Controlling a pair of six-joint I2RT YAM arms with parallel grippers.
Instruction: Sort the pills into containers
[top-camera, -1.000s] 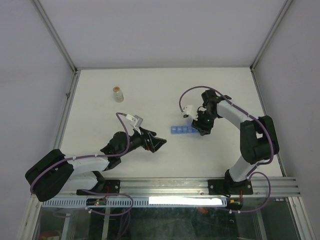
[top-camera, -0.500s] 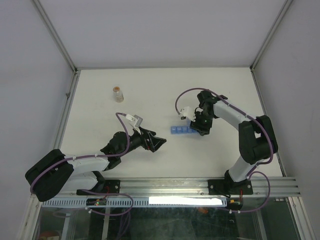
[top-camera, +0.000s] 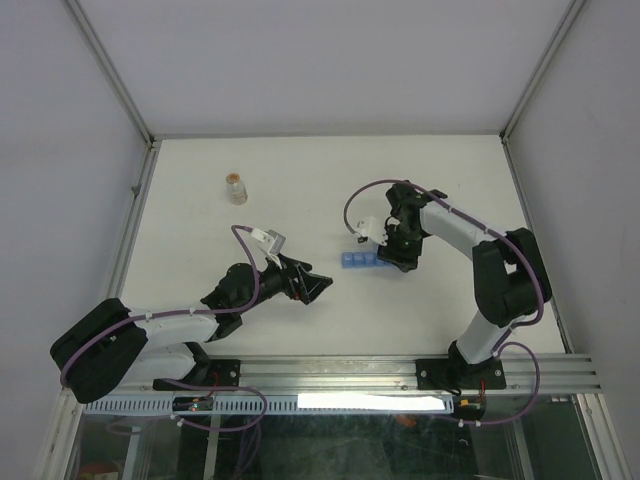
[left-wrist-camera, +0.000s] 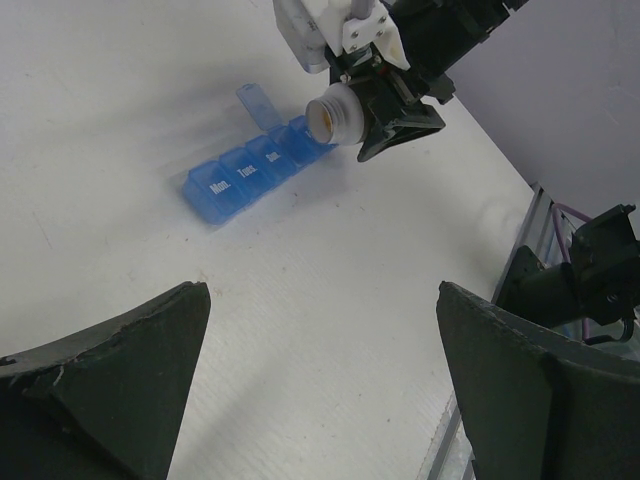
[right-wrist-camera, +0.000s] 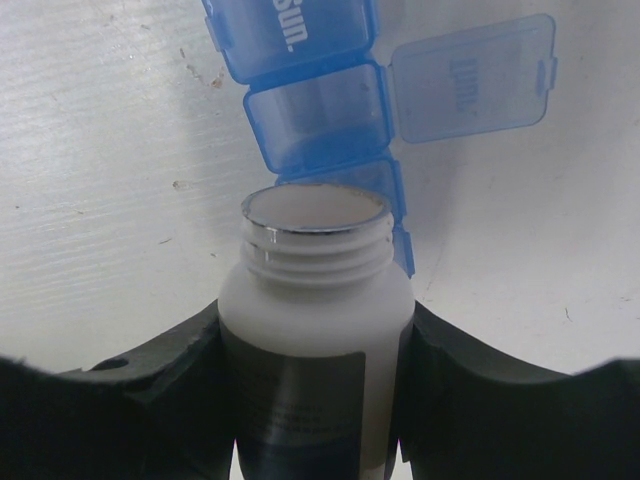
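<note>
- The right gripper (top-camera: 400, 252) sits just right of centre in the top view, its jaws clamped on the body of a white bottle (right-wrist-camera: 315, 300).
- The white bottle has no cap. In the left wrist view it is tipped nearly flat, its mouth facing left toward the right end of the organiser (top-camera: 357, 261).
- The organiser is a blue strip lying flat on the table (top-camera: 300, 170), at the centre of the top view, just left of the right gripper.
- In the right wrist view one compartment stands open, its lid (right-wrist-camera: 465, 75) flipped out to the right. The bottle's rim lies just below that compartment in the frame, over the next one. Whether bottle and strip touch cannot be told.
- Day labels show on the closed lids.
- The left gripper (top-camera: 315, 285) hangs low and left of centre, jaws spread wide and holding nothing, well apart from the organiser.
- A small bottle (top-camera: 236, 187) with tan contents stands upright in the upper left of the table.
</note>
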